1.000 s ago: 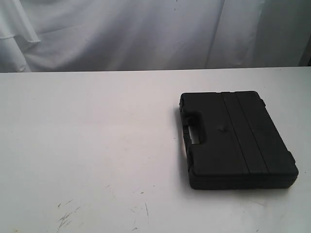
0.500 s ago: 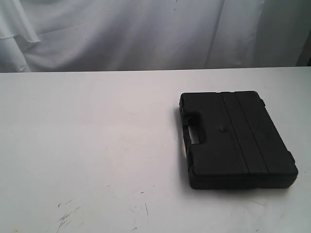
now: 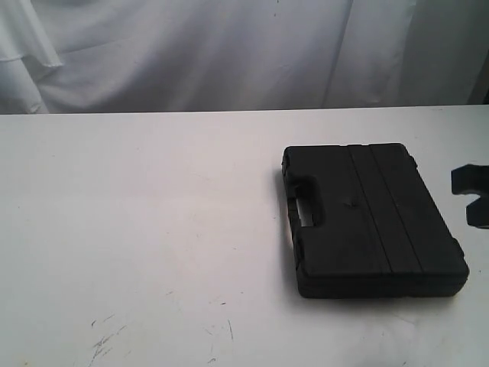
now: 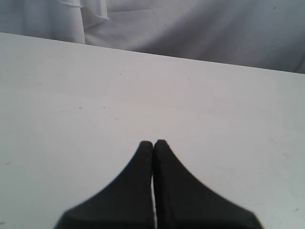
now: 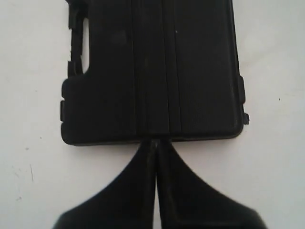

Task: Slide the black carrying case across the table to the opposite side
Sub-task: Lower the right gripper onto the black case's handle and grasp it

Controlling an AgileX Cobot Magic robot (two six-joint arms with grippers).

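I saw soft, even light that washed the white counter [image 3: 153,229] almost featureless, left only a faint shadow hugging the black case [image 3: 367,222], and rendered the left gripper [image 4: 152,143] and right gripper [image 5: 153,141] as blurred, detail-free silhouettes.

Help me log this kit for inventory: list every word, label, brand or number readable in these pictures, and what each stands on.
None can be read.
The black carrying case shows only moulded ribs and a handle cutout in the exterior and right wrist views, with no lettering or logo.
The table bears dark scuffs, no print.
The white drape behind is plain.
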